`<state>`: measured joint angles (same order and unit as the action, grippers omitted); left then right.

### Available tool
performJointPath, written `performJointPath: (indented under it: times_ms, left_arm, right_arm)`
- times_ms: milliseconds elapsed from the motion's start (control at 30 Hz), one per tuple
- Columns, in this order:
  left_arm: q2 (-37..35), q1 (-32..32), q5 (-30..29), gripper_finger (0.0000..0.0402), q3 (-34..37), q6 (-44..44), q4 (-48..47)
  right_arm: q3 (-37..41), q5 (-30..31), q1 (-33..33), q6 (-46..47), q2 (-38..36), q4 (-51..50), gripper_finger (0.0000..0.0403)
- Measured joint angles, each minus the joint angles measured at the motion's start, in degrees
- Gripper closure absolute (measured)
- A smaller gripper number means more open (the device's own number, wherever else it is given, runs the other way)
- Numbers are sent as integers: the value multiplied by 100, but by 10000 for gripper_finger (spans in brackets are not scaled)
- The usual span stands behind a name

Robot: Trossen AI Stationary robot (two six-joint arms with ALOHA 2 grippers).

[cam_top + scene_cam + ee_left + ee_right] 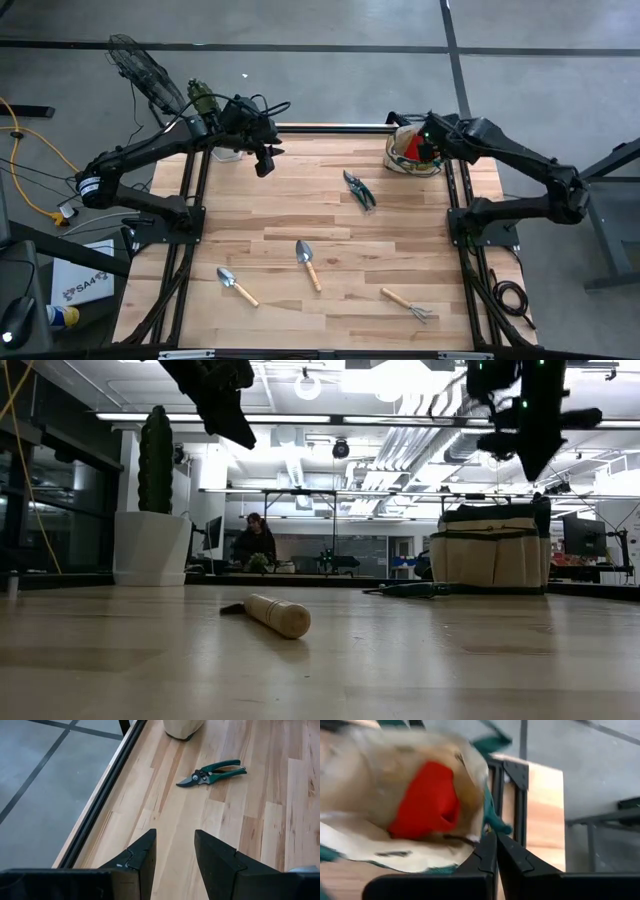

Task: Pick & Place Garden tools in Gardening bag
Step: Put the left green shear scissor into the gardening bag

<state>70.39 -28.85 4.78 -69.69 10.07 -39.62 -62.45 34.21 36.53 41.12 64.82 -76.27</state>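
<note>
- Surface [400,240]: a pale wood-plank top carrying every tool you have left to collect.
- Gardening bag [408,152]: it stands at the far right corner of the surface. Its tan fabric walls are soft, so expect them to give if pushed. A red glove-like piece [427,800] already lies inside.
- Right pincer [495,840]: it hangs over the bag's rim, fingers closed together with nothing between them.
- Left pincer [175,851]: it hovers above the far left part of the surface, fingers set a moderate width apart and empty.
- Pruners [359,190]: green-handled, lying flat near the bag, between the two arms. Judge them as stiff, fairly heavy and smooth; grip across both handles near the pivot.
- Centre trowel [307,262] and left trowel [236,285]: both lie flat toward the near edge. The metal blades look slippery; take hold on the round wooden handle.
- Rake [407,304]: it lies near the front right. It is probably light; grasp it mid-handle, clear of the tines.
</note>
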Motion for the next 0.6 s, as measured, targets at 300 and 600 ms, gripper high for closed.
performJointPath:
  times_ms: [300, 600]
  left_arm:
    - [0, 1, 2, 272, 0, 0, 62]
    - [0, -1, 20, 272, 0, 0, 205]
  right_arm:
    - [422, 454, 0, 260, 0, 223, 400]
    - [422, 705, 287, 211, 0, 367, 400]
